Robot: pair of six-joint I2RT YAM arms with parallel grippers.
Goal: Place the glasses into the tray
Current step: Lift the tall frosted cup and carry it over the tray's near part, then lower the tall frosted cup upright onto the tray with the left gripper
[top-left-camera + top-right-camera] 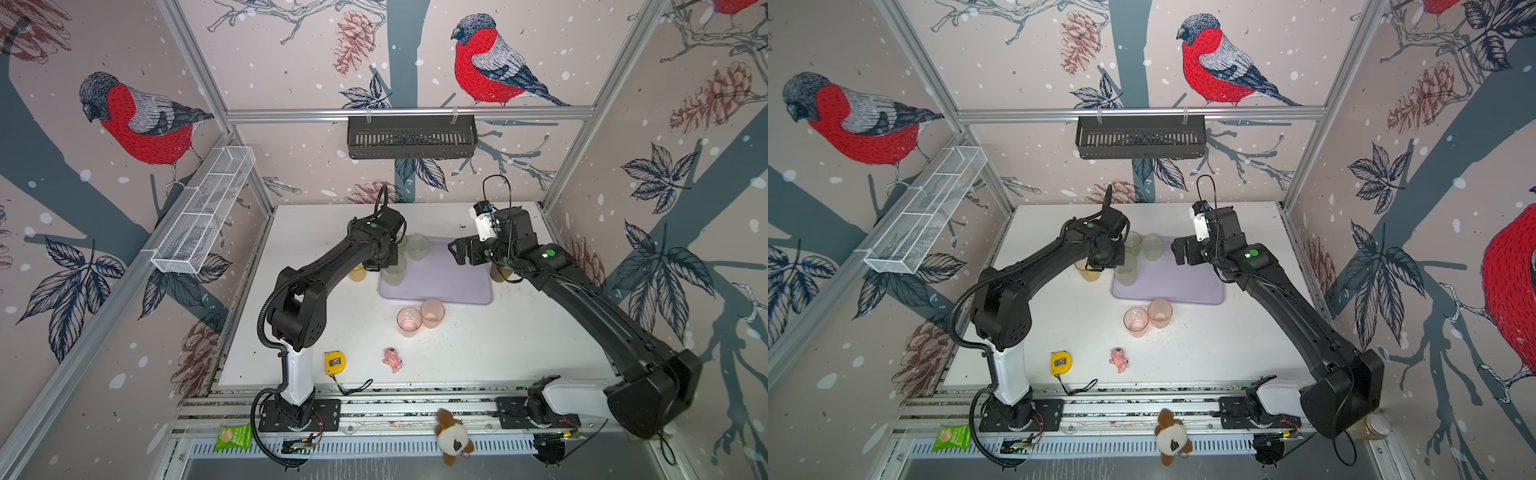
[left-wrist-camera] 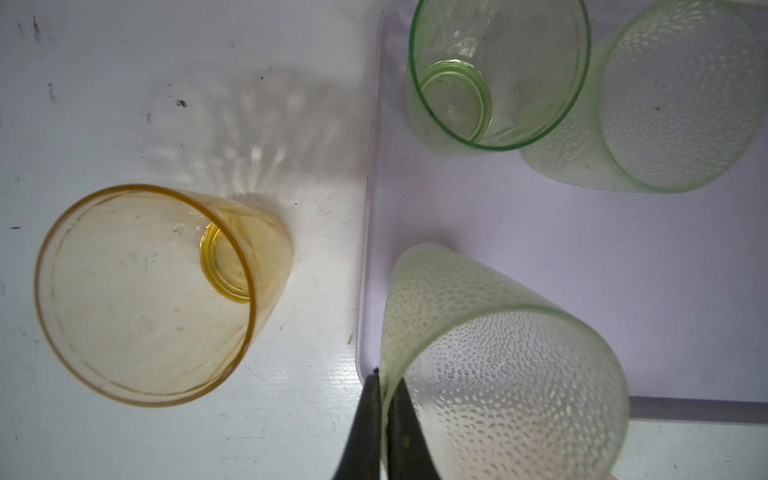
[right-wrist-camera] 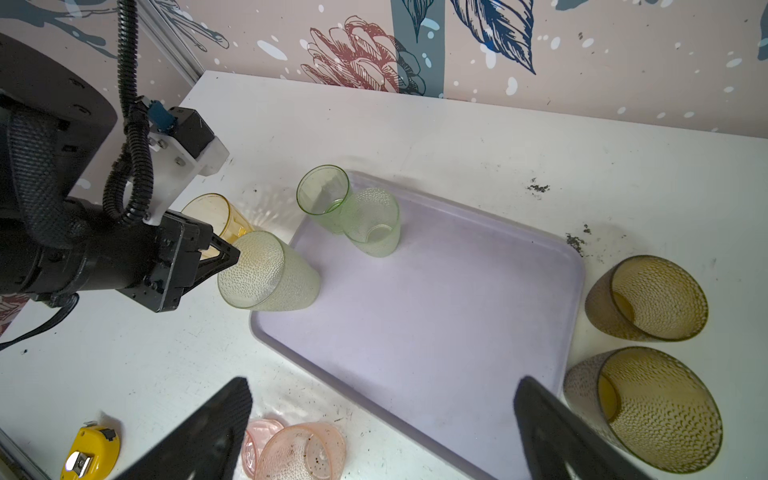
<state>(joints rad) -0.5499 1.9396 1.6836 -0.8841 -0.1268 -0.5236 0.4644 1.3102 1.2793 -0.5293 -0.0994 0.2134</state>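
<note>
From above, my left arm hides my left claw and part of its frosted glass, my right arm hides most of the brown glasses, and the pink glasses run off the right wrist view.

Table w/ tray, glasses, tape, toy

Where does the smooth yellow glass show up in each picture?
A top view: yellow glass on the table, just left of the tray.
A top view: yellow glass, same place.
Left wrist: yellow glass beside the tray.
Right wrist: yellow glass behind the left gripper.
Shared landmark: the tray.
</note>
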